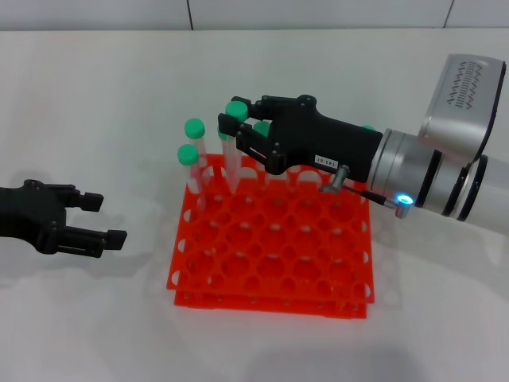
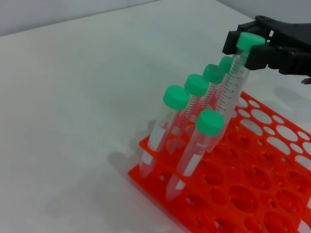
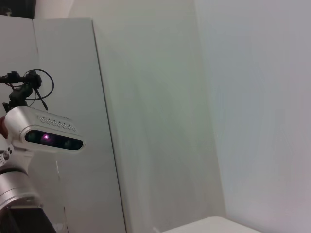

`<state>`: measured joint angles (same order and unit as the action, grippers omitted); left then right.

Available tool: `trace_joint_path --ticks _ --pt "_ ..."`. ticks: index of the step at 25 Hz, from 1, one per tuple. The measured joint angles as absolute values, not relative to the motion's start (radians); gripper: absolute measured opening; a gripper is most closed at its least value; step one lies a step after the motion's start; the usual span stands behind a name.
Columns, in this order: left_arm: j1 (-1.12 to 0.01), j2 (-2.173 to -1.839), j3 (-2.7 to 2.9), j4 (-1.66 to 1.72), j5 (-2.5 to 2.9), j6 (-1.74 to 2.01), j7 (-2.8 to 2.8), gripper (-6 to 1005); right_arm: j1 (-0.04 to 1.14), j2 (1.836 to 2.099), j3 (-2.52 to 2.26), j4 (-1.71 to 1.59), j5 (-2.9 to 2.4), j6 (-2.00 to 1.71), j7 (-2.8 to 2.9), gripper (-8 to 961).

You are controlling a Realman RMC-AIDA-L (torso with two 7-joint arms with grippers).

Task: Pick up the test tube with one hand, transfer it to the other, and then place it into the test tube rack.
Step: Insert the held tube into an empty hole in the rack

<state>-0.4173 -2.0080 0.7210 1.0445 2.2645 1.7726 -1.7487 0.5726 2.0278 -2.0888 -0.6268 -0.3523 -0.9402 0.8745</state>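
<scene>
My right gripper (image 1: 235, 118), black with a small white label, reaches in from the right above the back of the orange-red test tube rack (image 1: 270, 304). It is shut on the green cap of the test tube (image 1: 233, 163), which hangs nearly upright with its lower end at a back-row hole. The left wrist view shows that test tube (image 2: 232, 82) and the right gripper (image 2: 245, 43) above the rack (image 2: 272, 194); its tip is hidden behind other tubes. My left gripper (image 1: 104, 219) rests open and holds nothing, low at the left, apart from the rack.
Several other green-capped tubes (image 1: 191, 163) (image 2: 167, 126) lean in the rack's back-left holes, close to the held one. One more green cap (image 1: 370, 129) peeks out behind the right wrist. The right wrist view shows mostly a wall and the robot's left arm.
</scene>
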Motion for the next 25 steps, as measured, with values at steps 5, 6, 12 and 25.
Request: trace_joint_path --ticks 5,6,12,25 --pt "-0.417 -2.008 0.721 1.045 2.264 1.772 -1.748 879 0.584 2.028 -2.112 -0.613 -0.326 -0.935 0.86 275" --pt "-0.417 -2.008 0.721 1.045 2.264 1.772 -1.748 879 0.585 2.028 -2.112 -0.612 -0.326 -0.932 0.859 275" --pt "-0.417 -2.008 0.721 1.044 2.263 1.77 -1.742 879 0.587 2.028 -2.114 -0.61 -0.326 -0.91 0.859 275" --pt "-0.417 -2.008 0.72 1.042 2.262 1.758 -1.736 879 0.586 2.028 -2.118 -0.606 -0.329 -0.891 0.858 276"
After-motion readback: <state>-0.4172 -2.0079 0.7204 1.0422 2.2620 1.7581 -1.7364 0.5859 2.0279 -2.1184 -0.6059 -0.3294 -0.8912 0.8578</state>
